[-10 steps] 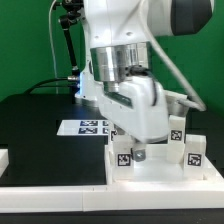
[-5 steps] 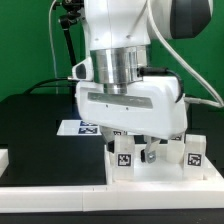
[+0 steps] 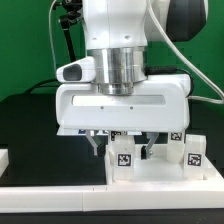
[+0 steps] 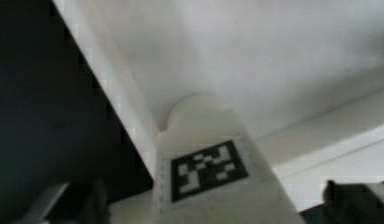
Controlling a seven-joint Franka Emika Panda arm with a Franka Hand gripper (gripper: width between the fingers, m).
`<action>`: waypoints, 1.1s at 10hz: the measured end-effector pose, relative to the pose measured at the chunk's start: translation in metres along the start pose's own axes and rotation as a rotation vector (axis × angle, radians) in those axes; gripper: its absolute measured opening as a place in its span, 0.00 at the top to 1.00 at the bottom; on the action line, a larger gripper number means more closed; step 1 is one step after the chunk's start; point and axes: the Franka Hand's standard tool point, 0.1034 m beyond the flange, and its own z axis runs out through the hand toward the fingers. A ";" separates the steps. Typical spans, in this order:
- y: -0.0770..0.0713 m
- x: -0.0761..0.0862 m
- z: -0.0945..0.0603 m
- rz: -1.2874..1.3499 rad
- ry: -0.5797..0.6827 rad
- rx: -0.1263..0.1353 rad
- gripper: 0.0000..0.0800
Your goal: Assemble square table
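Observation:
The square table's white slab [image 3: 165, 178] lies at the exterior view's lower right. Four tagged white legs show there: one at the slab's near-left corner [image 3: 125, 158], one partly hidden behind it, and two toward the exterior view's right [image 3: 195, 152] [image 3: 178, 136]. My gripper [image 3: 123, 148] hangs just above the slab, open, with one finger on each side of the near-left leg. In the wrist view the same leg [image 4: 207, 160] with its tag stands between my dark fingertips [image 4: 358, 200], and my gripper [image 4: 215, 208] is open around it. The slab [image 4: 260, 60] fills the space behind it. I cannot tell whether the fingers touch the leg.
The marker board [image 3: 72, 131] lies on the black table behind my hand, mostly hidden. A long white bar [image 3: 50, 196] runs along the front edge, and a white piece [image 3: 3, 158] sits at the exterior view's left edge.
My hand has turned about its vertical axis to face broadside. Its fingers now straddle the near-left leg.

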 end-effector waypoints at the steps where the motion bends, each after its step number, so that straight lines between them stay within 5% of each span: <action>1: 0.000 0.000 0.000 0.081 0.000 0.000 0.40; 2: 0.000 0.000 0.000 0.148 -0.001 0.000 0.40; 3: 0.000 0.000 0.000 0.211 -0.001 0.001 0.65; 7: 0.000 0.000 0.001 0.435 -0.001 0.001 0.64; 11: 0.000 -0.001 -0.001 1.018 -0.047 0.002 0.64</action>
